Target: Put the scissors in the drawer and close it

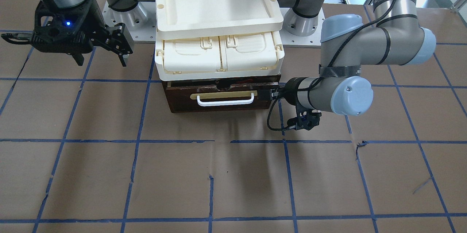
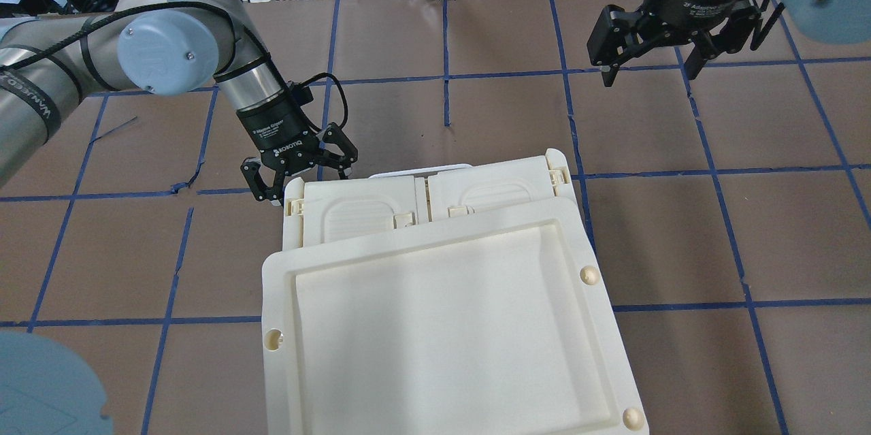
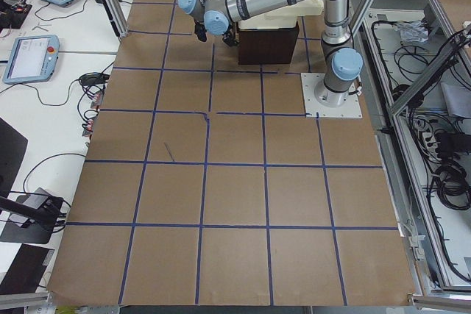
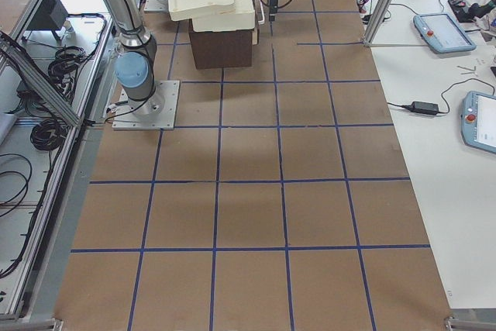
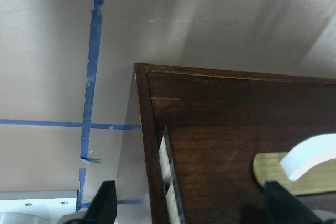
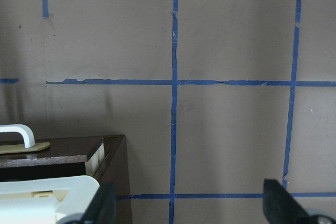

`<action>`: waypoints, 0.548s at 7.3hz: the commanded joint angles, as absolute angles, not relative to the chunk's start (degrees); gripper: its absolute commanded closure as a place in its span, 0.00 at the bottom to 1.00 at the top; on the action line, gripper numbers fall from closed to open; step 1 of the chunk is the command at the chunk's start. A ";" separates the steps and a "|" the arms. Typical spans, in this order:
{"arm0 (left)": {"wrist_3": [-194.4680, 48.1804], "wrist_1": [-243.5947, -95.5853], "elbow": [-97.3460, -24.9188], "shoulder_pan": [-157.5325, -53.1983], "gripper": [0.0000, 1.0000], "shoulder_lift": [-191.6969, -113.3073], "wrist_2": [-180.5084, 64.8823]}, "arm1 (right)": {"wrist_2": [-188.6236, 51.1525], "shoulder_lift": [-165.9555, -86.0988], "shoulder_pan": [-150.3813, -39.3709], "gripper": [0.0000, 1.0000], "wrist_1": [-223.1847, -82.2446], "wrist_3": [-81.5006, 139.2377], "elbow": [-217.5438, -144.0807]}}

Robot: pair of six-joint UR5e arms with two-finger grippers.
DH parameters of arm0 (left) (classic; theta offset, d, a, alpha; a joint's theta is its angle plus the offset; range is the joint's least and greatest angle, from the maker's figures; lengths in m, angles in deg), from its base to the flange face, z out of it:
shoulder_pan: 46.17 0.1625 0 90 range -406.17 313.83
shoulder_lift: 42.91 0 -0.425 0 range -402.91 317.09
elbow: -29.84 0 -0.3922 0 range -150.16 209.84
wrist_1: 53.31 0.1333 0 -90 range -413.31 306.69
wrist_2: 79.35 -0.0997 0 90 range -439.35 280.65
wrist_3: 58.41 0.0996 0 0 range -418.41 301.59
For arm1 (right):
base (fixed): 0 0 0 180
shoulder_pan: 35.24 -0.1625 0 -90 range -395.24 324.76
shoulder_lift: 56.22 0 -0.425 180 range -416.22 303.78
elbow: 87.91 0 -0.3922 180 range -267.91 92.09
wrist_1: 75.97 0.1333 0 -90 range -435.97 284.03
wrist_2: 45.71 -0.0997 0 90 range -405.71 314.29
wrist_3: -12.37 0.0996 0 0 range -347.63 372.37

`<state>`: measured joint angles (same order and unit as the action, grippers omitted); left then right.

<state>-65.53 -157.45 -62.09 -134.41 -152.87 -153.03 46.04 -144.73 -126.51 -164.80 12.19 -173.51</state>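
The drawer (image 1: 222,107) has a dark brown front with a white bar handle (image 1: 225,101). It sits pushed in under the stacked cream trays, with a thin strip of pale wood showing at its side edge (image 5: 166,171). The scissors are not in view. My left gripper (image 2: 303,180) is open and empty, low at the drawer front's end, its fingers either side of that corner in the left wrist view (image 5: 191,205). My right gripper (image 2: 646,74) is open and empty, raised above the table off the drawer's other side (image 1: 102,58).
A large cream tray (image 2: 442,326) lies askew on a cream lidded box (image 2: 381,207) on top of the drawer cabinet. The brown table (image 1: 233,178) carries a blue tape grid. The arm bases (image 1: 303,25) stand behind the cabinet.
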 commanded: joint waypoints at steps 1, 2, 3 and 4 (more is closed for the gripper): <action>-65.53 -157.64 -62.62 -134.41 0.00 -152.86 -152.91 | 46.04 -144.73 -126.56 0.00 -165.09 12.19 -173.51; -65.53 -158.16 -62.62 -134.41 0.00 -152.68 -152.91 | 46.04 -144.73 -126.65 0.00 -165.09 12.19 -173.51; -65.53 -158.86 -62.62 -134.41 0.00 -152.34 -152.91 | 46.04 -144.73 -126.56 0.00 -165.09 12.19 -173.51; -65.53 -158.87 -62.62 -134.41 0.00 -152.07 -152.91 | 46.04 -144.73 -126.56 0.00 -165.00 12.19 -173.51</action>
<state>-65.53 -158.57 -62.61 -134.41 -152.41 -152.91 46.04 -144.73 -126.59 -165.07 12.19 -173.51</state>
